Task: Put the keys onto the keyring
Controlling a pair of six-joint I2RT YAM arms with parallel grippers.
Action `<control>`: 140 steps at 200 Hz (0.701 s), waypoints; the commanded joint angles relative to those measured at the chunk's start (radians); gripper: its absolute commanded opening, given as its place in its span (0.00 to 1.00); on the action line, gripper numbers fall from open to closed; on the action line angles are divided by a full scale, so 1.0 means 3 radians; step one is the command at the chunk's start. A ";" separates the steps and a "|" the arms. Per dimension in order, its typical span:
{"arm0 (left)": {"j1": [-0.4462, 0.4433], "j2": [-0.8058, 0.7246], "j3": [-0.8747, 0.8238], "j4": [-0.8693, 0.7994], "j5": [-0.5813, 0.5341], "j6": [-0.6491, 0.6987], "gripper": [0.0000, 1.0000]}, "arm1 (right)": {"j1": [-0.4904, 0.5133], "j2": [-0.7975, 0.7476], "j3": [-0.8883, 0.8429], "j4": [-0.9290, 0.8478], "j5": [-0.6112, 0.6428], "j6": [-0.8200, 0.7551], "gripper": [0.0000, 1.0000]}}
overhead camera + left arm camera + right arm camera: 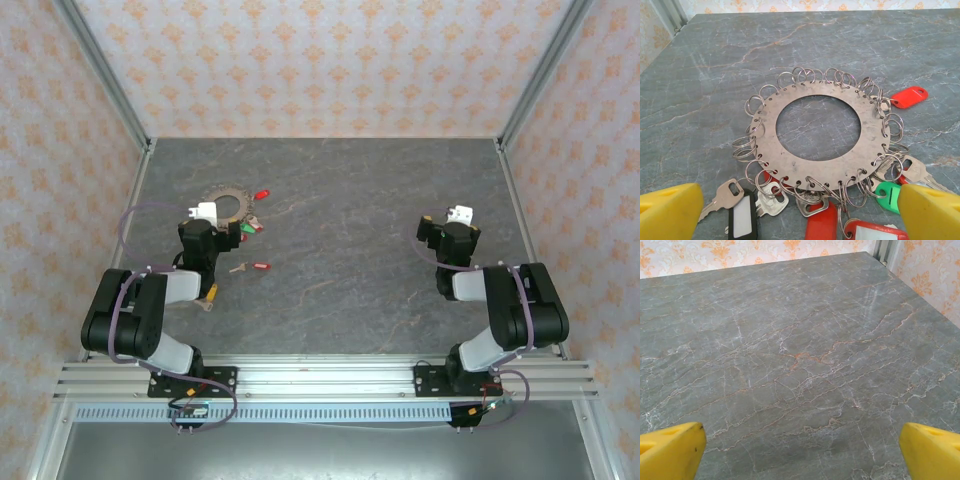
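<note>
A grey veined stone tabletop (400, 250) is enclosed by cream walls (330, 60) patterned in orange. The left gripper (800, 212) and right gripper (800, 452) are seen spread wide.

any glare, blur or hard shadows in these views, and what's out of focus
Top external: even soft light, faint shadows under the arms, the small coloured-head keys too tiny for detail. Left wrist: the large flat grey-brown metal keyring is sharp, the yellow fingertips near the lens are soft. Right wrist: a pale sheen on the grey marbled tabletop, yellow fingertips blurred; no hard glare.
</note>
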 commanded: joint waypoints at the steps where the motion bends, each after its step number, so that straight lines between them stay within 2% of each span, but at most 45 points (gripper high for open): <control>1: -0.0011 -0.0009 0.0073 -0.0027 -0.0084 -0.0018 1.00 | -0.0014 -0.0035 -0.0040 0.0098 -0.0112 -0.0047 0.99; 140: -0.0006 -0.0009 0.0078 -0.0035 -0.0078 -0.0022 1.00 | -0.0023 -0.0008 0.0030 0.0005 -0.0066 -0.0013 0.99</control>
